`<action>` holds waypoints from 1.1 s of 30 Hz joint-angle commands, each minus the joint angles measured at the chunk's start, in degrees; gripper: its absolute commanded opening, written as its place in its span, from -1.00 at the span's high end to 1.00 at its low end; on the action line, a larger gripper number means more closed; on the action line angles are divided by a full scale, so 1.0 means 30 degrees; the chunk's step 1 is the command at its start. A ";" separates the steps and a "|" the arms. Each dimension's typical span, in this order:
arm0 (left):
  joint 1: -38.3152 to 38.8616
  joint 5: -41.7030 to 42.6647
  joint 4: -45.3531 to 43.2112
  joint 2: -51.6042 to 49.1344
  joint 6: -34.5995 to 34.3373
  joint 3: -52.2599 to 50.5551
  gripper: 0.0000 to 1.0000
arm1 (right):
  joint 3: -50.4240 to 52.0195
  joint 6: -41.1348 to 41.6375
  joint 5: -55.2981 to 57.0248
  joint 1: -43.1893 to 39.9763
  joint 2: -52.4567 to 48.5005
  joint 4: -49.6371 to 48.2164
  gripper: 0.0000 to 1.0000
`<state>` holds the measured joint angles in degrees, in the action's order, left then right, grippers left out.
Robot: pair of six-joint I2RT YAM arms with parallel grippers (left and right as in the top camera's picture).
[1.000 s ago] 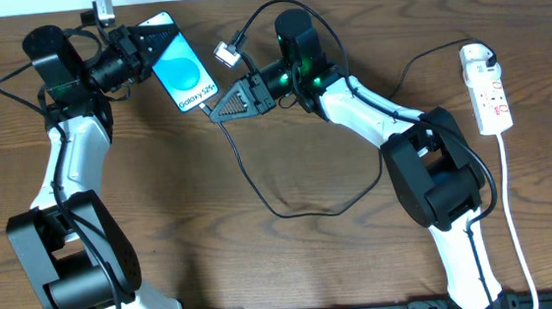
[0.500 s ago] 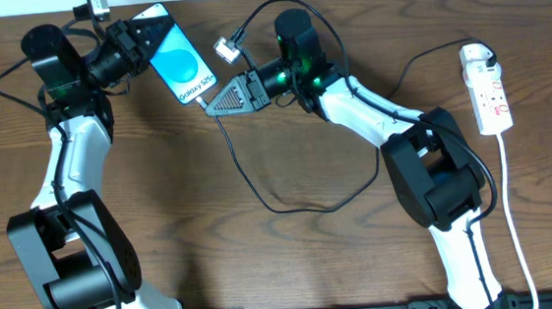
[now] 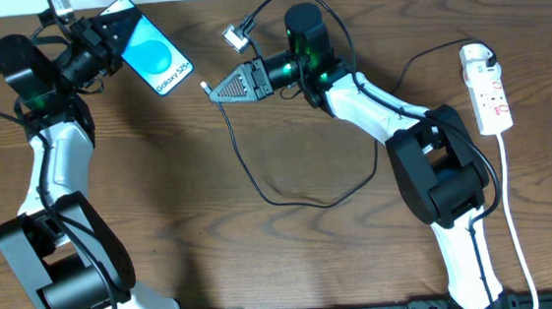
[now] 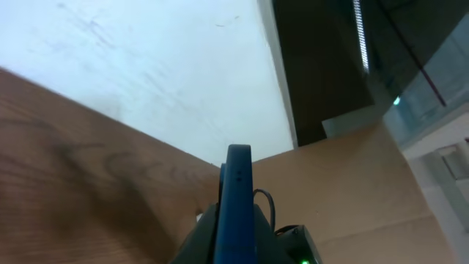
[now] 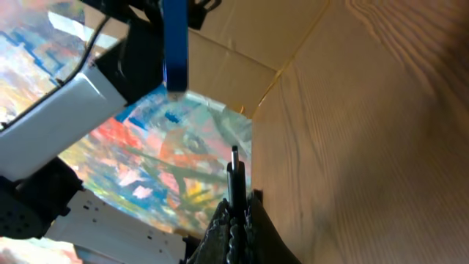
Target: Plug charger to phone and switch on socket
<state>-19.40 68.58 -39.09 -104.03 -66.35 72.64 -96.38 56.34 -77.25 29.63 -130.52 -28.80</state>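
The phone (image 3: 155, 57) is gripped at its top end by the left hand (image 3: 111, 32), near the far left edge of the worktop (image 3: 265, 264). Its blue screen faces up and its lower end points toward the right arm. From the left wrist it shows edge-on (image 4: 234, 205) between the closed fingers.

The right hand (image 3: 214, 90) is clamped on the charger (image 3: 242, 157) just behind its plug, and the tip (image 5: 234, 165) sticks out past the fingers. The plug aims at the phone but stays apart from it, with bare wood between them. The cable hangs from the hand, loops across the worktop and runs to the white adapter (image 3: 476, 56). The adapter sits in the far end of the socket (image 3: 492, 98), which lies at the right edge.
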 commanded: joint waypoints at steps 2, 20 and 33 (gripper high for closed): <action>0.0044 -0.0240 -0.2601 0.0423 -0.1909 0.0219 0.85 | -0.0211 0.3519 0.0372 -0.0058 0.0000 -0.2543 0.98; 0.0459 -0.0590 -0.3665 0.0430 -0.2703 0.0219 0.85 | -0.0211 0.6936 0.0627 0.0845 0.0000 -0.6717 0.98; 0.0495 -0.0408 -0.3672 0.0423 -0.2113 0.0219 0.86 | -0.0211 0.7111 0.0634 0.0852 0.0000 -0.7271 0.98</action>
<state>-17.93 67.31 -49.47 -104.03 -73.65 72.62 -96.40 77.03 -76.03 32.12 -130.56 -49.63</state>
